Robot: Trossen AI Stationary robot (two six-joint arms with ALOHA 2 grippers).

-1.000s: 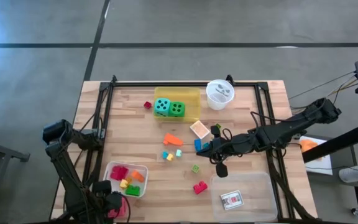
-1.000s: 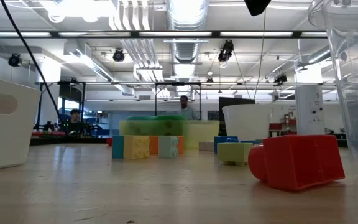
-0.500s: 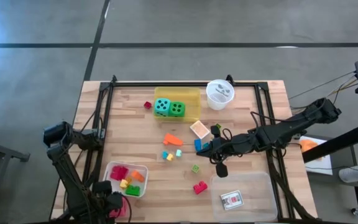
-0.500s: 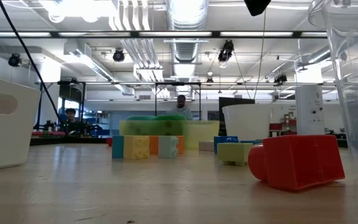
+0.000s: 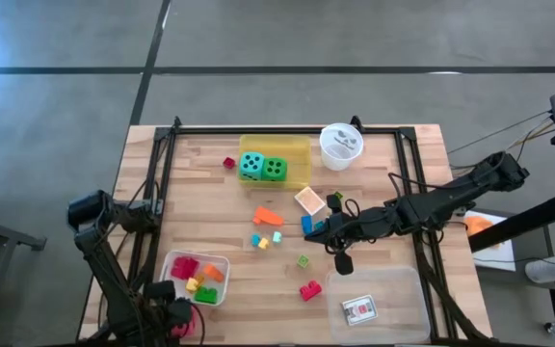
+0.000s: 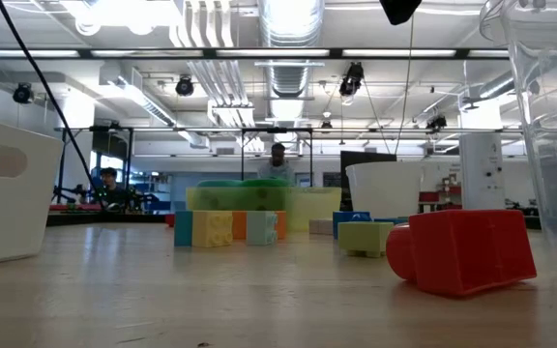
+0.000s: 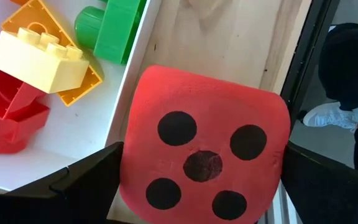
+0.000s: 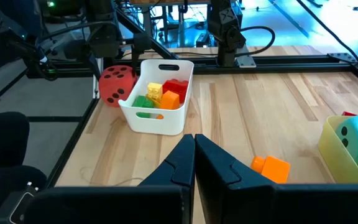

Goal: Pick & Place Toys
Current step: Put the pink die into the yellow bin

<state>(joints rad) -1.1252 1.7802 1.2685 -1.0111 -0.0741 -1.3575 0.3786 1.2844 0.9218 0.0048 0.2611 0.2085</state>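
Observation:
My left gripper [image 7: 204,186] is at the table's near left corner, open over the red black-dotted die [image 7: 204,162], right beside the white tray [image 5: 196,278] of blocks. The die also shows in the right wrist view [image 8: 118,84]. My right gripper [image 8: 193,144] is shut high over mid-table [image 5: 312,231], clear of a blue block [image 5: 306,223]. The teal die [image 5: 251,166] and green die [image 5: 275,169] sit in the yellow tray [image 5: 297,145]. Loose blocks lie mid-table: orange [image 5: 268,217], green [image 5: 303,260] and red [image 5: 309,289]. My left gripper is open over the red die, one finger on the die's left side [image 7: 129,180] and one on its right side [image 7: 281,174], with the five-dot face toward the camera. Whether the die rests on the table, I cannot tell. My right gripper does not touch the blue block.
A clear tray [image 5: 408,289] at the near right holds a playing card [image 5: 359,308]. A white cup [image 5: 340,145] stands at the far edge. A card [image 5: 308,200] lies mid-table. A black frame [image 5: 162,193] runs along the table's sides. People show in the room beyond.

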